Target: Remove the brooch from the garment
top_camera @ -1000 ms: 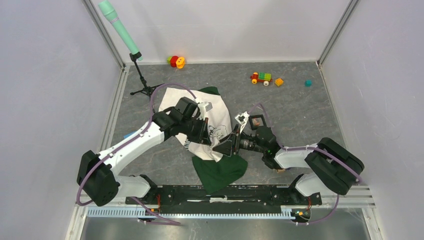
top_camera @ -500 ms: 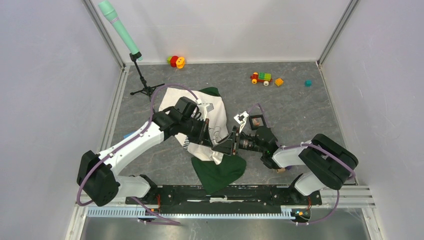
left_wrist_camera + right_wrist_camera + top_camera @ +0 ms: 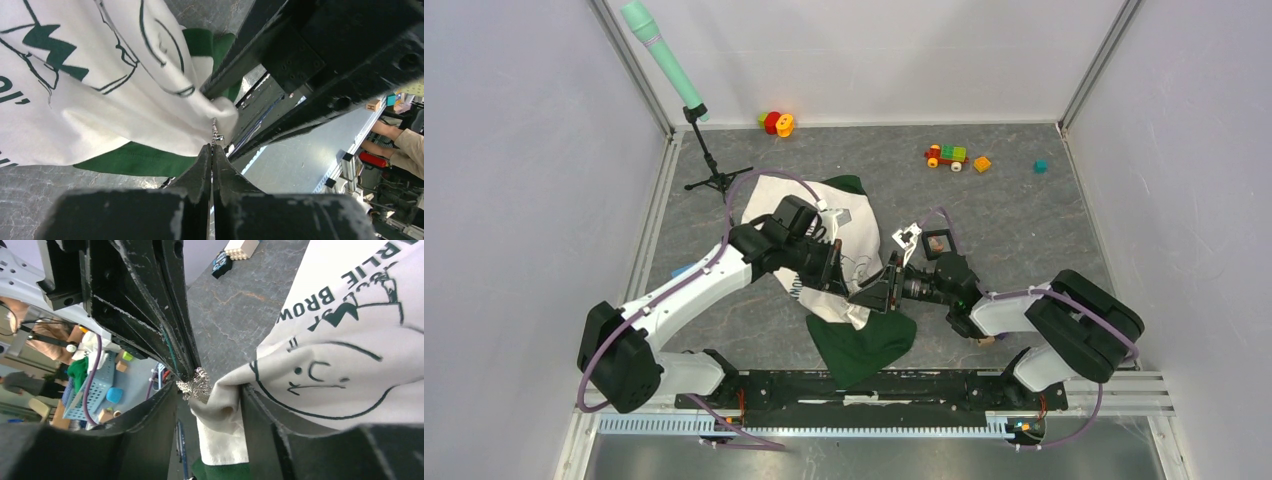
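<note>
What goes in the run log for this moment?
left gripper: shut on small sparkly silver brooch | right gripper: half open around fold of white cartoon-print T-shirt with green parts | brooch: not yet off

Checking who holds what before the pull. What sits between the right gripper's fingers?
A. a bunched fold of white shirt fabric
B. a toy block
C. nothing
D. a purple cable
A: the right wrist view shows a fold of the garment bunched between the fingers of the right gripper, while the left gripper pinches the brooch beside it.
</note>
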{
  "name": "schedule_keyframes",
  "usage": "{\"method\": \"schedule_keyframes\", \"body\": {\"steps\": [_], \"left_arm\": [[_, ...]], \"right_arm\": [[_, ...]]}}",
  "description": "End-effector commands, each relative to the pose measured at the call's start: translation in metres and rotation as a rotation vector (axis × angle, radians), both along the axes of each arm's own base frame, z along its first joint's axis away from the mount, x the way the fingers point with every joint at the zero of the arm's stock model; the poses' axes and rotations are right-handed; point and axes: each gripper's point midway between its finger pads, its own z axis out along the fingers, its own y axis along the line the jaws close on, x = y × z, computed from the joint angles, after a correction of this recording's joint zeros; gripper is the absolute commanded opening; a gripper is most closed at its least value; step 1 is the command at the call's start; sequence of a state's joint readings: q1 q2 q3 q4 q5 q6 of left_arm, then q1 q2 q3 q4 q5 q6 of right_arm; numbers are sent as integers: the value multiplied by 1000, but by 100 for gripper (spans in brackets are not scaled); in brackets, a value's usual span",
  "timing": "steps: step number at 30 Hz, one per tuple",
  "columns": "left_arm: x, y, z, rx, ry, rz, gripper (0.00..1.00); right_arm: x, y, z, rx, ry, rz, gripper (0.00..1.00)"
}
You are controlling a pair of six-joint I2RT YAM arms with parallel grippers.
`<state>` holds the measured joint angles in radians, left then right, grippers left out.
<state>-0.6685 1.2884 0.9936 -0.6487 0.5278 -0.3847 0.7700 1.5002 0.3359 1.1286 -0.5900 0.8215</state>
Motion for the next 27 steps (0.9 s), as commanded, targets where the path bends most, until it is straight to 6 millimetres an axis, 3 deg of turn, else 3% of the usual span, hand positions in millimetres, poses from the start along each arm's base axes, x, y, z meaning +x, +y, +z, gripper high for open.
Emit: {"method": "schedule_keyframes", "body": {"steps": [1,5,11,15,19,21,27], "left_arm": [[9,10,10,36,-95,32,2],[26,25,10,112,-170,124,2],[52,11,39,-43,-286,266,2],[68,16,53,-69,-358,358,2],[61,11,60,-92,-344,299,2],[50,6,62,-113,-317,234,2],[28,2,75,-206,-295,165,2]], "right_arm": [[12,-5,12,-8,-92,-65,60],[13,-5,9,-31,-102,-62,62],[10,-5,7,-23,-99,-53,62],[10,-7,6,-33,-103,-60,64],[14,-12,7,-73,-135,-87,69],[15,-14,15,-81,-169,-93,77],[18,-21,41,-85,-226,-121,79]]}}
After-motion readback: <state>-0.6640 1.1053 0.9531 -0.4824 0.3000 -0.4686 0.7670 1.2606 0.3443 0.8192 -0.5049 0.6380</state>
